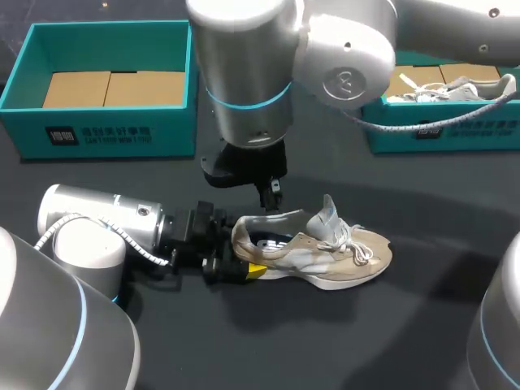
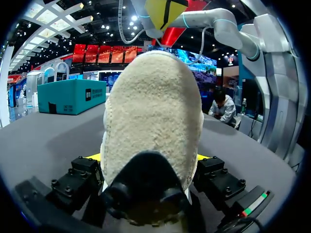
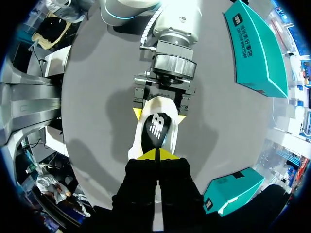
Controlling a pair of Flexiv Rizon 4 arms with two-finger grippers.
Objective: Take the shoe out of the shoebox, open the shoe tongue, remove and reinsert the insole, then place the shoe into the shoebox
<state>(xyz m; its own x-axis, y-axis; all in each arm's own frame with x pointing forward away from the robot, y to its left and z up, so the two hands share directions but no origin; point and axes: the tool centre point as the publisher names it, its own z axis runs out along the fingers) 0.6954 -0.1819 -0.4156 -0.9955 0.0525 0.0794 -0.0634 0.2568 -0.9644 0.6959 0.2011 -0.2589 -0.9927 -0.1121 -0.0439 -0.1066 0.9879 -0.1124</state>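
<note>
A beige and white shoe [image 1: 325, 252] lies on its sole on the dark table, toe pointing right. My left gripper [image 1: 236, 248] comes in low from the left, and its fingers press on both sides of the heel [image 2: 153, 116], so it is shut on the shoe [image 3: 138, 143]. In the right wrist view the left gripper [image 3: 159, 116] shows its yellow tips flanking the heel. The black insole [image 3: 156, 128] with a white logo lies inside the shoe. My right gripper [image 1: 272, 197] hangs straight down just above the shoe's opening, shut [image 3: 158, 154], with nothing seen between its tips.
A teal shoebox [image 1: 106, 28] with cardboard inserts stands at the back left. A second teal box [image 1: 439, 134] at the back right holds another shoe [image 1: 455, 88]. The table in front of and to the right of the shoe is bare.
</note>
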